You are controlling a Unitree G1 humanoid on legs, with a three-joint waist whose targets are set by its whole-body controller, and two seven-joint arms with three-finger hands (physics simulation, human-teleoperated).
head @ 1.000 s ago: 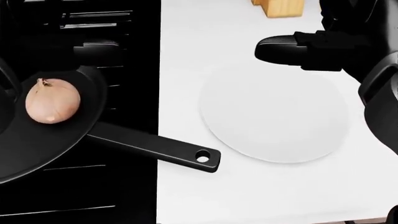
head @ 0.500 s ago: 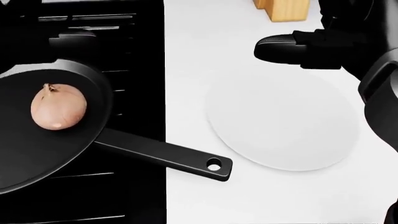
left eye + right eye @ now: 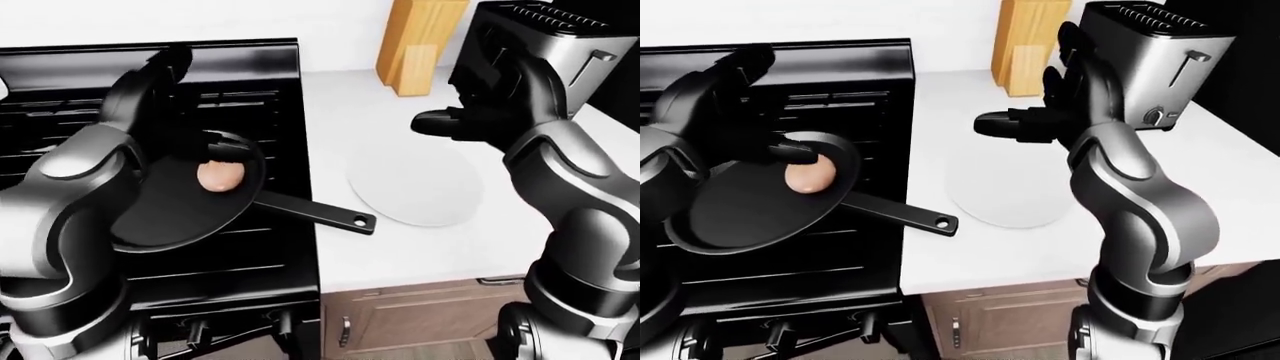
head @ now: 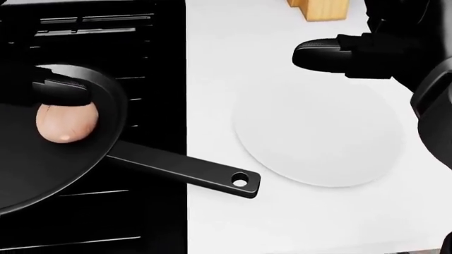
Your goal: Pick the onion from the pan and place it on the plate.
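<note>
Left-eye view: onion [image 3: 220, 175] in the pan [image 3: 175, 210], just under the left hand [image 3: 205, 146], fingers [image 3: 228, 148] spread above its top edge, gripping nothing. Head view: plate [image 4: 318, 132] on the bench [image 4: 212, 222], right of the onion. Right-eye view: right hand [image 3: 1025, 124] open, empty, hovering well right of the onion, above the plate's far rim; left judged nearer.

A home kitchen: black stove [image 3: 230, 82], white counter [image 3: 400, 247], toaster [image 3: 1145, 56], wooden knife block [image 3: 415, 45].

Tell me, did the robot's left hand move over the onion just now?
Yes. In the head view the left hand has come in from the top of the picture, its fingers now covering the top of the onion, which sits unmoved in the pan.
</note>
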